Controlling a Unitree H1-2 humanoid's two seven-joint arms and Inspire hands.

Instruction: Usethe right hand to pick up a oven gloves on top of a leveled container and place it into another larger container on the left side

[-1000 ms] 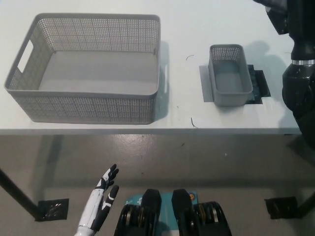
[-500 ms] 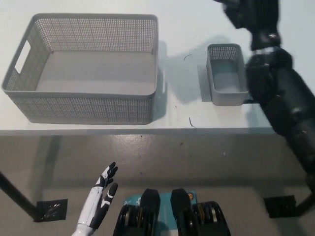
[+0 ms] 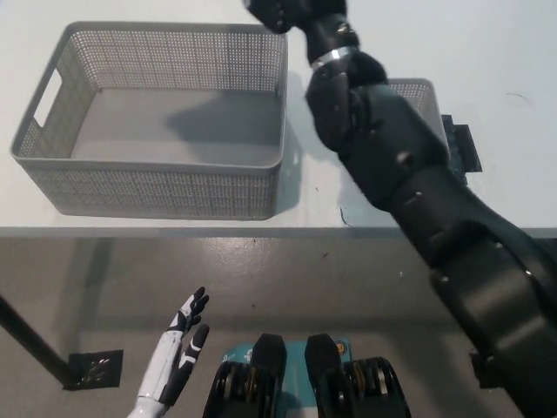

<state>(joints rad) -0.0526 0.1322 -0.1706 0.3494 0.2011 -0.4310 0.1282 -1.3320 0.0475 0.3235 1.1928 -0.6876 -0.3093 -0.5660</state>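
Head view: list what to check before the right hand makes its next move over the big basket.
1. Big basket free to receive: ok, its floor shows bare.
2. Right hand visible enough to judge its grip: not ok, the picture's top edge cuts it off.
3. Glove in that hand: cannot tell, none shows.
4. Small basket undisturbed: cannot tell, the right arm hides most of it.
5. Dark thing beside the small basket identified: cannot tell, only an edge shows.
6. Left hand out of the way: ok, open, low at the lower left, off the table.
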